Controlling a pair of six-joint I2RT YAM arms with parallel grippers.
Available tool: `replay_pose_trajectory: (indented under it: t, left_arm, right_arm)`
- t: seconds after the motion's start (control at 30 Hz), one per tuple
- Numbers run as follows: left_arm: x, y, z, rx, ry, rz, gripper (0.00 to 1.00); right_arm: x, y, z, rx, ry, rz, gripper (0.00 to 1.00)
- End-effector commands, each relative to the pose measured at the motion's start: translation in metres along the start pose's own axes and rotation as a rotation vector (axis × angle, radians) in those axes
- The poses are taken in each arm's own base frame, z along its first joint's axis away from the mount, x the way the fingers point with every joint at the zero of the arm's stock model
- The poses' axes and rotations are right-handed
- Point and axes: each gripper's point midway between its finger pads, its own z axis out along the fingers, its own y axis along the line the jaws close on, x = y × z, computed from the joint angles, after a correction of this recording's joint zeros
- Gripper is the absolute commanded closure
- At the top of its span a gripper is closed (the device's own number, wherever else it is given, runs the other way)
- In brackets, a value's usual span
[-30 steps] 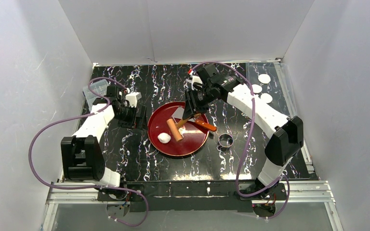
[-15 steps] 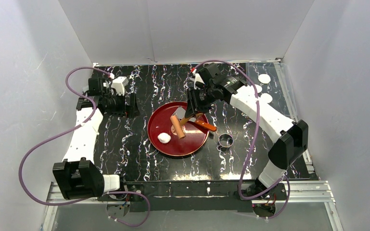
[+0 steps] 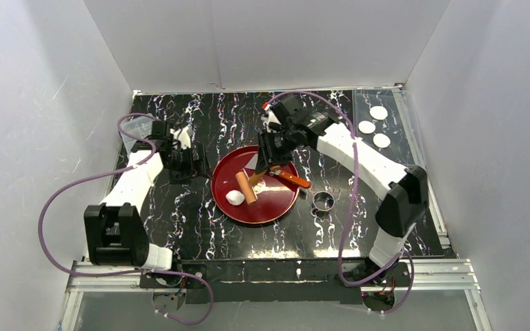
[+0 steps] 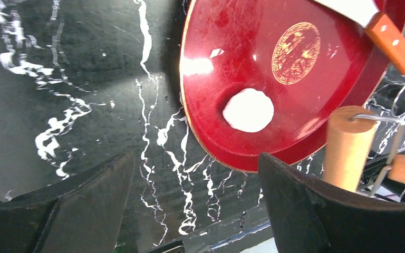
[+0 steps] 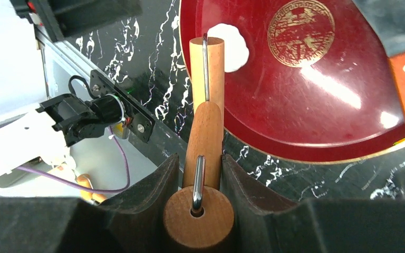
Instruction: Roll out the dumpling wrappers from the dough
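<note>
Right gripper (image 5: 203, 168) clamped on wooden rolling pin (image 5: 213, 74) handle; roller end hides part of small white dough lump (image 5: 236, 47) near round red plate (image 5: 306, 95) rim. Left gripper (image 4: 195, 174) wide, empty, over black marbled tabletop (image 4: 58, 63). Round white dumpling wrappers (image 3: 366, 127) far right.

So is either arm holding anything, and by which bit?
The right gripper holds the wooden roller by its handle; the left gripper is open, holding nothing.

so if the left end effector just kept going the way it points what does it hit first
Probably the bare table just beside the red plate rim; depth is unclear, so it might clip that rim.
</note>
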Motion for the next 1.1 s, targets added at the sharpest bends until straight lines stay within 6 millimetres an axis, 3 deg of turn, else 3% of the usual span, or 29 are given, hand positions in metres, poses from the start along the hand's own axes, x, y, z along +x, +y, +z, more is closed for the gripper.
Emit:
replay_pose_trajectory:
  t: [0.0, 0.2, 0.43, 0.57, 0.73, 0.93, 1.07]
  left_arm:
    - [0.012, 0.003, 0.032, -0.083, 0.096, -0.058, 0.17]
    - [0.009, 0.016, 0.053, -0.213, 0.183, -0.045, 0.27]
    - [0.025, 0.019, 0.072, -0.232, 0.263, -0.05, 0.39]
    - [0.032, 0.028, 0.081, -0.267, 0.289, -0.058, 0.5]
    - [0.034, 0.029, 0.087, -0.271, 0.304, -0.079, 0.6]
    - [0.034, 0.03, 0.087, -0.282, 0.306, -0.088, 0.8]
    - [0.035, 0.03, 0.086, -0.279, 0.294, -0.089, 1.0]
  right_arm:
    - [-0.012, 0.026, 0.024, -0.084, 0.036, -0.027, 0.99]
    - [-0.013, 0.029, 0.046, -0.082, 0.097, -0.009, 0.99]
    - [-0.001, 0.006, 0.077, -0.011, 0.173, 0.035, 0.99]
    - [0.003, -0.017, 0.084, 0.084, 0.175, 0.022, 0.99]
    - [0.006, -0.03, 0.09, 0.131, 0.18, 0.025, 0.99]
    - [0.002, -0.045, 0.094, 0.208, 0.162, 0.026, 0.99]
    - [-0.003, -0.051, 0.1, 0.236, 0.145, 0.035, 0.99]
